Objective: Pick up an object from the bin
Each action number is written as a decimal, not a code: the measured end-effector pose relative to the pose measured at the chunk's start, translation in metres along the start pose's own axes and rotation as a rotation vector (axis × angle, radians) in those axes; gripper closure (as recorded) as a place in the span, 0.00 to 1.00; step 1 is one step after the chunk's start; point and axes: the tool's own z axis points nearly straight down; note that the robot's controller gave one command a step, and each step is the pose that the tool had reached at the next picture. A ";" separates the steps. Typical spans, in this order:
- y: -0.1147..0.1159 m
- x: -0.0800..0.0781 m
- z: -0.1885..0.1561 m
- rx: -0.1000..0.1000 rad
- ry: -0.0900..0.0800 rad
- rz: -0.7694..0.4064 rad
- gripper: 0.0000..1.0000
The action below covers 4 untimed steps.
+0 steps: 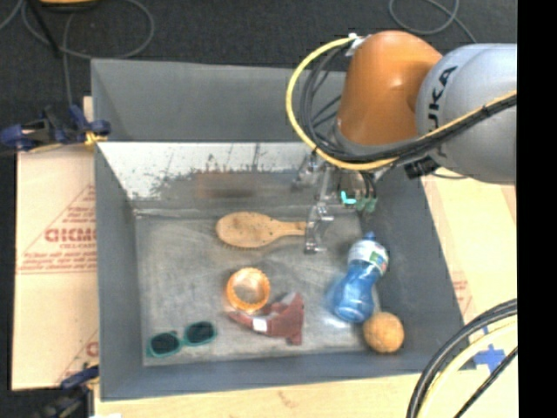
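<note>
Grey metal formed the bin (117,233), the largest thing that we recorded. We saw the arm (474,111) enter from the right, with its orange cover (383,85) above the bin's far right part. Below the cover we located the gripper (313,238), low over the bin floor near the back wall. Its tip stood at the handle end of a wooden brush (248,230). We could not tell whether the gripper was released or clenched, nor whether it touched the handle.

1. The brush lay flat in the middle rear of the bin, with its oval head to the left and its handle pointing right toward the gripper.
2. A blue bottle (357,287) lay on its side to the right of centre, just beside the gripper, cap end toward the back.
3. A dark red item (283,318) lay near the front, touching an orange cup (248,288) on its left.
4. Green sunglasses (181,340) lay in the front left corner, well apart from the gripper.
5. A tan ball (383,332) rested at the front right, just beside the bottle's base.
</note>
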 end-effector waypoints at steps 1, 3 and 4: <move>0.000 -0.002 -0.005 0.000 -0.008 0.000 0.00; 0.022 -0.012 0.124 0.001 -0.016 -0.140 1.00; 0.022 -0.012 0.124 0.000 -0.017 -0.139 1.00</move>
